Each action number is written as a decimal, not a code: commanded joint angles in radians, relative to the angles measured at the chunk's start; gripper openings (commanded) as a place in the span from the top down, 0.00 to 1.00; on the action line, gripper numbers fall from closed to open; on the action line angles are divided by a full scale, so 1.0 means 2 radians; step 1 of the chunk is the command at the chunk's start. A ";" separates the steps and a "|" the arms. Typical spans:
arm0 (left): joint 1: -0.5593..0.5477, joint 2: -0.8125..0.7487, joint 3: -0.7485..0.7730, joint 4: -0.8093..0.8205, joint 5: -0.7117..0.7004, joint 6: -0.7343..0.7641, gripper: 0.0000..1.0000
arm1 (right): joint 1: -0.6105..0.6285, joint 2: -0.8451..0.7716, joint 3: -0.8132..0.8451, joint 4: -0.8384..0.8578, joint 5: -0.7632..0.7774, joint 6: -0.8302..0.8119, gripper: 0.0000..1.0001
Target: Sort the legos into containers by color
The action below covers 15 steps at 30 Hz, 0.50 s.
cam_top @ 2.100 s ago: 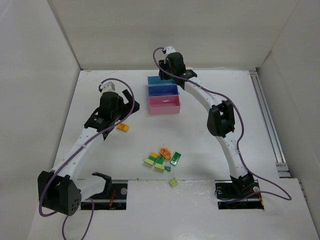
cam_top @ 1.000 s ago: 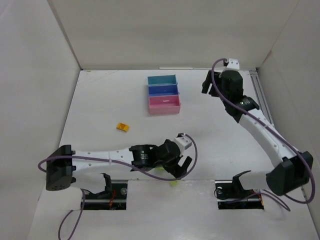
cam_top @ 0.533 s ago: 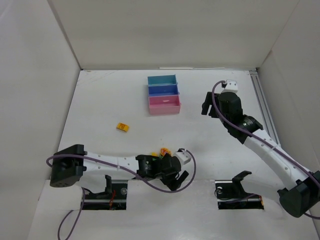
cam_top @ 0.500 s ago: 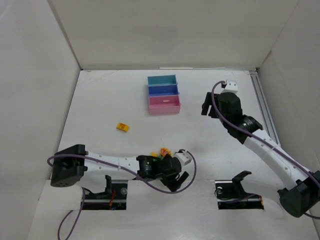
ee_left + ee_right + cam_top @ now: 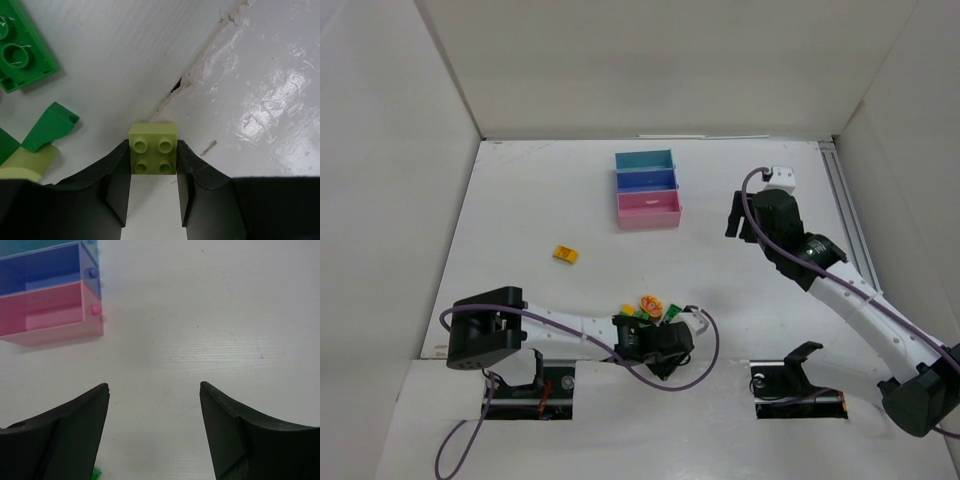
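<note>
The left gripper [image 5: 153,150] is clamped on a light green brick [image 5: 152,156], a two-by-two piece with its four studs facing up. One black finger [image 5: 117,185] presses each side. In the left wrist view the brick sits at lower centre, right on the chipped seam where the matte white table [image 5: 115,45] meets a glossy ledge [image 5: 270,100] at the right.

A dark green plate [image 5: 25,55] lies at the upper left of that view. Below it is a green wedge piece [image 5: 47,127], and a pale green rounded piece [image 5: 25,167] sits at the left edge. All three are apart from the held brick.

From overhead, the left gripper [image 5: 667,352] is low at bottom centre, its arm folded along the near edge. It covers the brick it holds. A small cluster of bricks [image 5: 648,307] in orange, yellow and green shows just above it. A lone orange brick [image 5: 565,254] lies well apart at centre left.

The teal tray [image 5: 645,160], blue tray [image 5: 646,180] and pink tray [image 5: 648,208] stand joined in a row at upper centre.

The right gripper [image 5: 153,387] hangs over bare table with its jaws wide apart and nothing between them. The pink tray [image 5: 45,315] and blue tray [image 5: 45,270] fill the upper left of its view.
</note>
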<state>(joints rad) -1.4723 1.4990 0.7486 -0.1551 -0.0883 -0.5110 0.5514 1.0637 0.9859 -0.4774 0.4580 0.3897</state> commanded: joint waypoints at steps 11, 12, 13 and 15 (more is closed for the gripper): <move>0.005 -0.008 0.126 -0.113 -0.204 -0.070 0.86 | -0.010 -0.007 -0.003 -0.024 0.062 0.056 0.22; 0.017 -0.001 0.174 -0.122 -0.216 -0.064 0.86 | -0.015 -0.007 -0.007 -0.024 0.062 0.061 0.23; 0.032 0.007 0.196 -0.130 -0.227 -0.064 0.86 | -0.015 -0.007 -0.007 -0.024 0.062 0.061 0.23; 0.088 0.026 0.237 -0.130 -0.239 -0.053 0.87 | -0.015 -0.007 -0.014 -0.012 0.062 0.061 0.23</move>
<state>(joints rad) -1.4166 1.5356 1.0958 -0.3737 -0.3946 -0.6075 0.5293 1.0492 0.9680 -0.5125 0.5468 0.4767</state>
